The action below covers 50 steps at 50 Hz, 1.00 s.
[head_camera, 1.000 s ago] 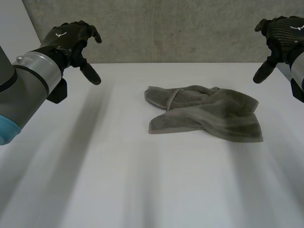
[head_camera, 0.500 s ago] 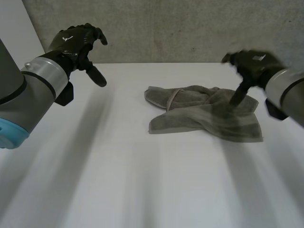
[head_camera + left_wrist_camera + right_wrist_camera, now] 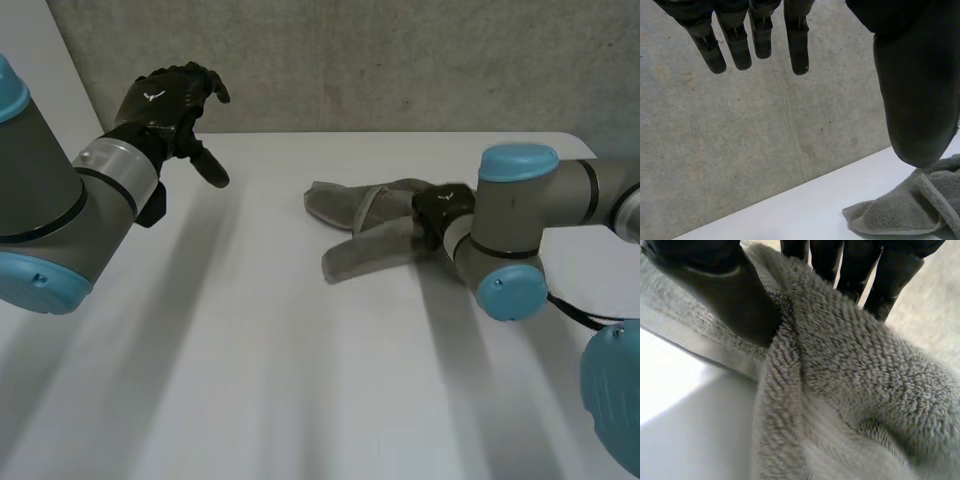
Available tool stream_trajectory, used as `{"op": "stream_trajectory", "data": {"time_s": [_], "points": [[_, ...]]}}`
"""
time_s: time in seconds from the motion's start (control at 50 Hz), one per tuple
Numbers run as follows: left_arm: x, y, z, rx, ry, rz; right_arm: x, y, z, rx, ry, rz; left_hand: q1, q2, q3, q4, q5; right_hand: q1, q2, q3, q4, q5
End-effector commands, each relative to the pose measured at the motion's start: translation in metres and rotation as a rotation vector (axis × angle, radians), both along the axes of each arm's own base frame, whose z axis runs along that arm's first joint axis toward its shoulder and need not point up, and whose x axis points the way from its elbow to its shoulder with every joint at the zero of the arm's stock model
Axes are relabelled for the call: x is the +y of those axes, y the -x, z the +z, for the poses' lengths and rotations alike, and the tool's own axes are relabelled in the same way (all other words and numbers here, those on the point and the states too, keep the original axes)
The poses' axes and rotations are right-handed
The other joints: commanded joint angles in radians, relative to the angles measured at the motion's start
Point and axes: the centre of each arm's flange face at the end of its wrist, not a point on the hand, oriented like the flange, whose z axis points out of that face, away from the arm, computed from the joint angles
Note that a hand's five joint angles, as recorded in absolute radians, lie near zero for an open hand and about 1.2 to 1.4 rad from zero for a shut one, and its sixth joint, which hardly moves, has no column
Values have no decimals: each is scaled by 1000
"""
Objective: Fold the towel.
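Item 1: towel [image 3: 365, 235]. Grey terry cloth, crumpled and partly folded over itself, is laid on the white table [image 3: 250, 350] right of centre, toward the far side. A hemmed band is seen along its far-left portion. Its left end lies flat on the table; its right part is covered by the right hand.

Item 2: right hand [image 3: 440, 212]. It is carried by the right arm [image 3: 520, 215], which is bent in from the right edge across the table. The hand is set down on the right part of the towel. In the right wrist view a thick ridge of towel [image 3: 850, 380] is bunched between the thumb [image 3: 715, 285] on one side and the fingers [image 3: 890, 275] on the other, so the cloth is pinched and held. The table [image 3: 685, 405] is seen bare just beside the ridge.

Item 3: left hand [image 3: 165, 98]. It is held up at the far left, well apart from the towel, on the left arm [image 3: 60, 210]. In the left wrist view its fingers [image 3: 797, 45] are extended and spread, the thumb [image 3: 910, 100] is held apart from them, and nothing is grasped. Past the thumb tip a corner of the towel [image 3: 910, 215] is seen on the table [image 3: 805, 210].

Item 4: wall [image 3: 380, 60]. Grey concrete, standing along the table's far edge.
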Motion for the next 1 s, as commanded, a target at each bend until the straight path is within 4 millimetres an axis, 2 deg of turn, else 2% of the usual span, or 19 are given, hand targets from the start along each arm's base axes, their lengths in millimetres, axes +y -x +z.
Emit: {"op": "stream_trajectory", "data": {"time_s": [0.02, 0.04, 0.06, 0.08, 0.14, 0.16, 0.2, 0.26, 0.3, 0.32, 0.36, 0.44, 0.52, 0.56, 0.7, 0.82, 0.84, 0.88, 1.0], "points": [[-4, -3, 3, 6, 13, 11, 21, -21, 109, -108, 238, 66, -65, -52, -66, -70, -36, 78, 103, 104, 86, 85], [-5, -3, 4, 8, 17, 12, 35, -31, 135, -146, 293, 95, -65, -52, -66, -70, -36, 78, 103, 104, 86, 85], [-5, -3, 5, 10, 20, 14, 35, -31, 135, -146, 294, 95, -65, -52, -66, -70, -36, 78, 103, 104, 86, 85], [-5, -3, 5, 11, 20, 14, 53, -42, 157, -184, 335, 134, -65, -52, -66, -70, -36, 78, 103, 104, 86, 85], [-6, -5, 11, 17, 33, 16, 90, -66, 172, -241, 342, 221, -65, -52, -66, -70, -36, 78, 103, 104, 86, 85], [-6, -7, 14, 23, 40, 22, 91, -66, 172, -241, 342, 222, -65, -52, -66, -70, -36, 78, 103, 104, 86, 85], [-9, -11, 15, 24, 43, 35, 128, -91, 153, -257, 263, 320, -65, -52, -66, -70, -36, 78, 103, 104, 86, 85], [-16, -22, 21, 30, 57, 68, 149, -105, 132, -246, 196, 383, -65, -52, -66, -70, -36, 78, 103, 104, 86, 85], [-18, -27, 26, 35, 69, 80, 191, -128, 81, -197, 57, 506, -65, -52, -66, -70, -36, 78, 103, 104, 86, 85], [-18, -31, 31, 40, 80, 91, 191, -128, 81, -197, 56, 507, -65, -52, -66, -70, -36, 78, 103, 104, 86, 85], [-20, -35, 35, 44, 90, 103, 215, -138, 52, -167, -16, 571, -65, -52, -66, -70, -36, -712, -687, -686, -704, -705], [-24, -42, 36, 45, 96, 123, 213, -137, 53, -167, -10, 558, -65, -52, -66, -70, -36, -1144, -1118, -1118, -1136, -1136], [-23, -42, 36, 41, 95, 120, 195, -128, 73, -181, 40, 487, -65, -52, -66, -70, -36, -1144, -1118, -1118, -1136, -1136], [-22, -40, 34, 39, 92, 114, 166, -108, 88, -185, 67, 409, -65, -52, -66, -70, -36, -1144, -1118, -1118, -1136, -1136], [-12, -26, 29, 27, 74, 53, 133, -61, 85, -122, -3, 282, -65, -52, -66, -70, -36, -1144, -1118, -1118, -1136, -1136], [27, 8, 4, -18, -24, -124, 111, -21, 71, -51, -46, 193, -47, -34, -48, -53, -19, -1144, -1118, -1118, -1136, -1136], [27, 8, 4, -18, -24, -124, 101, -2, 63, 5, -58, 171, -47, -34, -48, -53, -19, -1144, -1118, -1118, -1136, -1136], [58, 22, -21, -61, -125, -201, 94, 17, 57, 57, -70, 160, -39, -25, -39, -44, -10, -1144, -1118, -1118, -1136, -1136], [102, 28, -68, -157, -260, -277, 95, 49, 34, 163, -141, 224, -36, -22, -36, -41, -7, -1144, -1118, -1118, -1136, -1136]]}}
